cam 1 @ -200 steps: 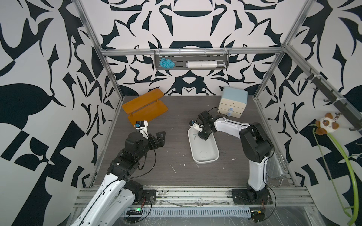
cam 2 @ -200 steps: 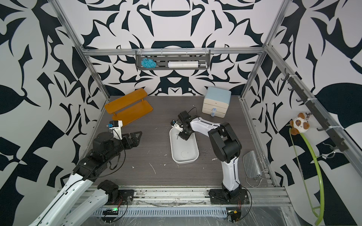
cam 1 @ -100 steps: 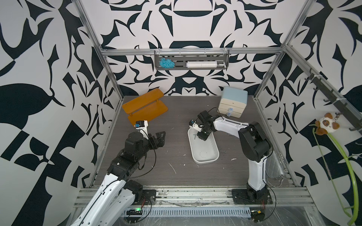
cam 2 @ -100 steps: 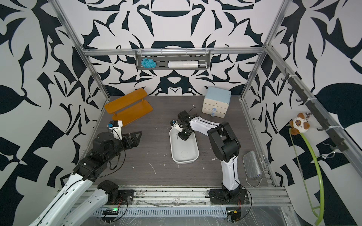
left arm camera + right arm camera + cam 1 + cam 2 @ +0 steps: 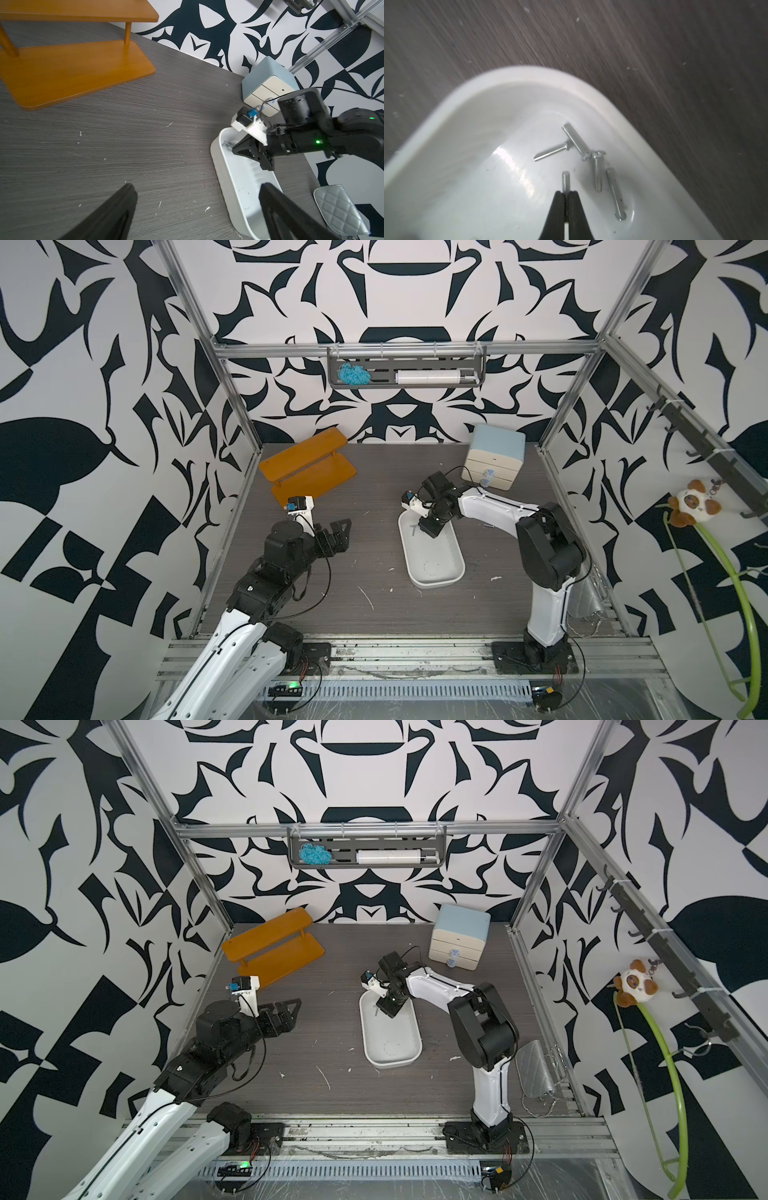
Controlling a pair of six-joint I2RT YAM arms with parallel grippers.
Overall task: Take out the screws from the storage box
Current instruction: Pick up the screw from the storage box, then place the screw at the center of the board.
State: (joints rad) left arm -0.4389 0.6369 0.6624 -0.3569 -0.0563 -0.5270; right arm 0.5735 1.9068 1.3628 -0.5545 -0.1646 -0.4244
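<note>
The grey table [image 5: 365, 497] bears storage box [image 5: 434, 582]; orange shelf [image 5: 316, 477]; drawer cabinet [image 5: 494, 460]; silver purse [image 5: 536, 1070].

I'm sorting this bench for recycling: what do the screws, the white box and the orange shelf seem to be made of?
The screws: bare metal, probably steel; silver-grey with bright glints and visible threads.
The box: likely moulded plastic, glossy white; smooth rounded rim, sharp light reflection on its floor.
The shelf: wood or wood-look board, satin orange-brown; faint grain lines show.
</note>
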